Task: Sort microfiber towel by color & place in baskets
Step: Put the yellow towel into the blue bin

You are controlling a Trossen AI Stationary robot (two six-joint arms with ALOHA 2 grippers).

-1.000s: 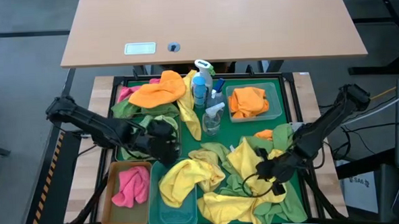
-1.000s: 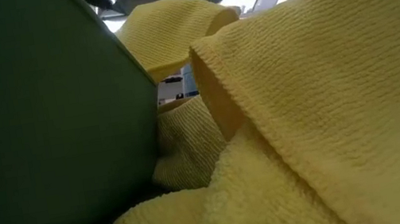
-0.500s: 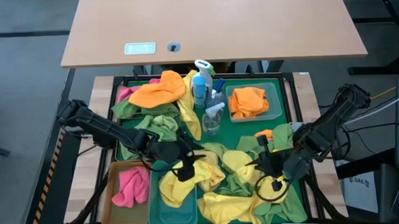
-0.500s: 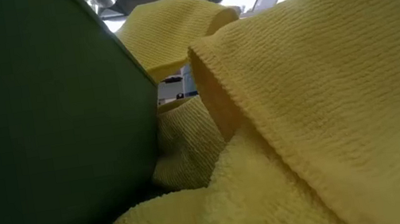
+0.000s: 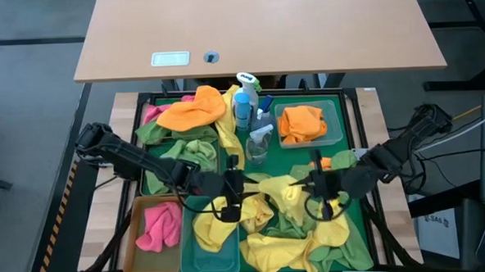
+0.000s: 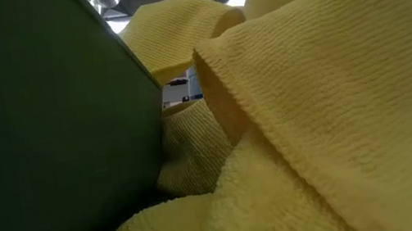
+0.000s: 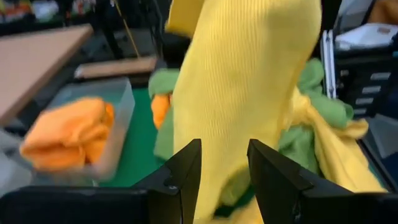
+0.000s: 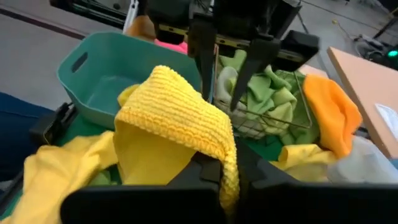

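Pinching a ribbed yellow microfiber towel [image 8: 180, 118], the right claw [image 8: 227, 167] has its fingers clamped together on the fabric above the pile in the large green tray [image 5: 354, 221]. Facing it, the left claw [image 5: 232, 188] stands with its two dark fingers [image 7: 180, 168] parted, the same cloth hanging just beyond them. Just beside: teal plastic basket [image 8: 106, 81], wire-mesh basket [image 8: 273, 121] with crumpled green towels [image 8: 267, 93]; amber-tan basket [image 5: 132, 231] with pink cloth [image 5: 159, 225]; clear bin [image 5: 334, 120] with orange cloth [image 5: 302, 122].

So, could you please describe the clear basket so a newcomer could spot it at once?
Start at the big green tray and go to its far right corner, just right of the spray bottles. The clear basket sits there, the only see-through bin, holding orange towels.
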